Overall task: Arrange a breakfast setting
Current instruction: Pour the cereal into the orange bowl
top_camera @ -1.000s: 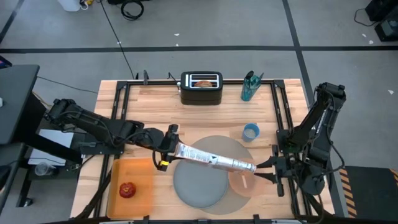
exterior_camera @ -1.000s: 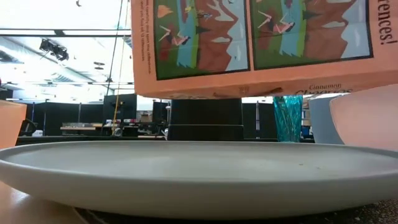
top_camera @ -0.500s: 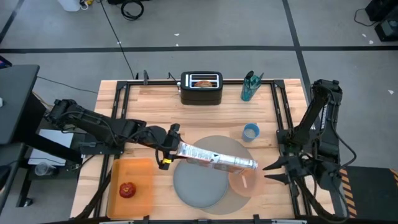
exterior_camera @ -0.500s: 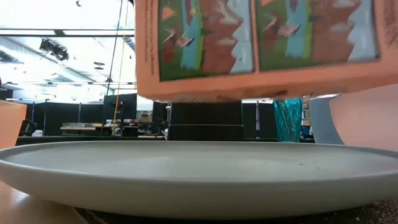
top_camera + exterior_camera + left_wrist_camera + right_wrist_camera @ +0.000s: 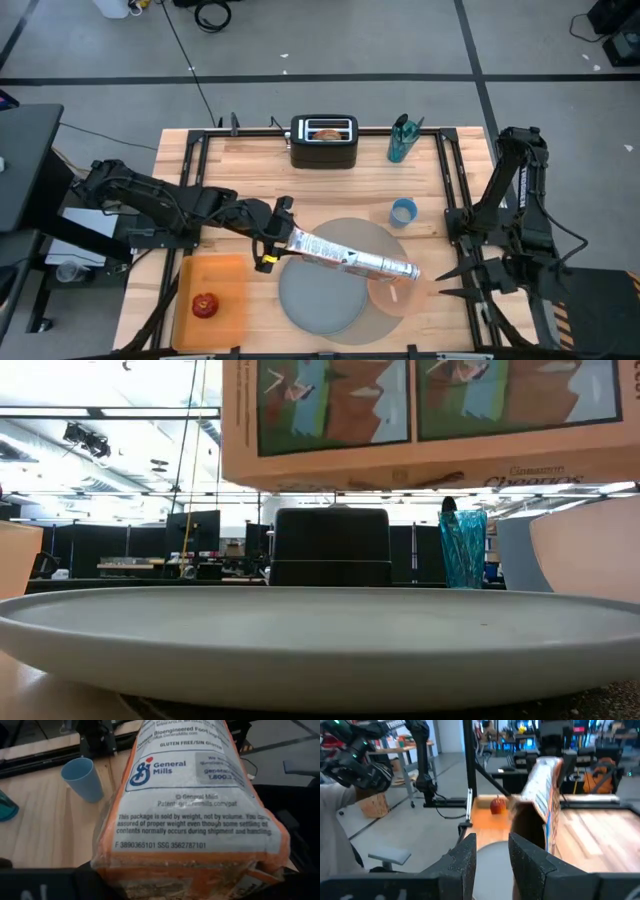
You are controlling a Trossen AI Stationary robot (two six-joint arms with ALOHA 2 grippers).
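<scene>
While the pour is on: the left gripper (image 5: 272, 236) is clamped on the base end of a cereal box (image 5: 345, 256), tipped flat so its mouth hangs over the pink bowl (image 5: 400, 292).
Box handling: light, thin cardboard, likely to dent if squeezed; contents shift as it tilts, so a grip low on the closed end looks right.
Bowl: sitting on the right edge of the grey mat (image 5: 375, 238), beside the grey-blue plate (image 5: 322, 295); translucent, probably light plastic that could skid if the box bumps it. No cereal visible in it from above.
Right gripper: (image 5: 462, 280) over the table's right side, fingers parted a moderate way, holding nothing.
Apple: (image 5: 205, 304) on the orange tray (image 5: 233, 275), small, round, smooth; take it across the widest part.
Bagel: (image 5: 325, 131) in the toaster (image 5: 324, 150) at the back edge.
Blue cup: (image 5: 403, 212) just behind the mat.
</scene>
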